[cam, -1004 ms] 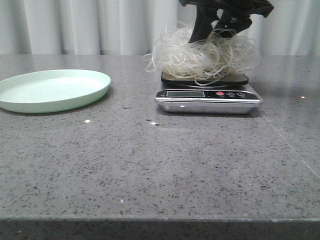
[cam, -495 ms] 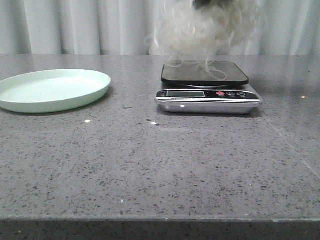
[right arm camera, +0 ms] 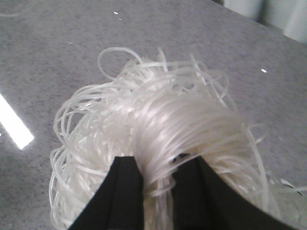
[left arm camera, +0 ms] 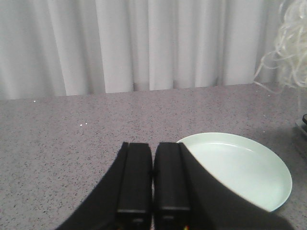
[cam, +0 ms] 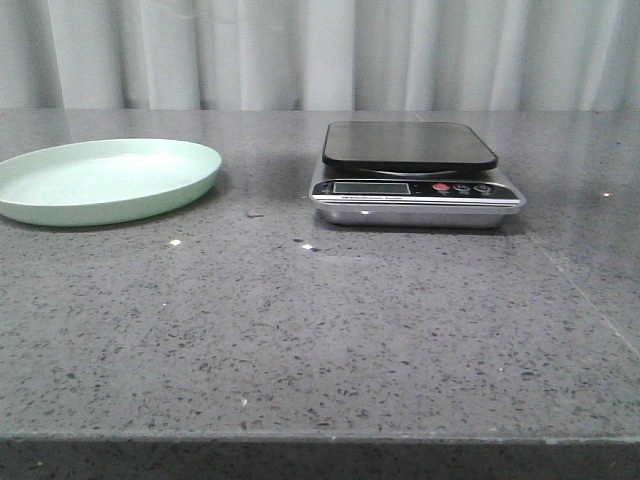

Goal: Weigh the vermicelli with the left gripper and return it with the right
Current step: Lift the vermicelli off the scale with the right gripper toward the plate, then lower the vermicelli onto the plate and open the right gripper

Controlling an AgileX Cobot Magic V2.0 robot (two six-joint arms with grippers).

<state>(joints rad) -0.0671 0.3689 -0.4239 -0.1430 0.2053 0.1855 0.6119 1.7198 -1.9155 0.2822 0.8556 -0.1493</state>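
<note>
Vermicelli (right arm camera: 163,139) in right hand (right arm camera: 158,184)

The vermicelli (right arm camera: 158,129) clamped in the right gripper (right arm camera: 158,184) are thin, translucent white strands with a wet-looking gloss. Both that gripper's fingers and the left gripper (left arm camera: 153,179) look like matt black plastic. The kitchen scale (cam: 416,178) has a smooth black platform over a shiny metal body. The pale green plate (cam: 105,179) is smooth, and the table (cam: 320,330) is speckled grey stone.
</note>
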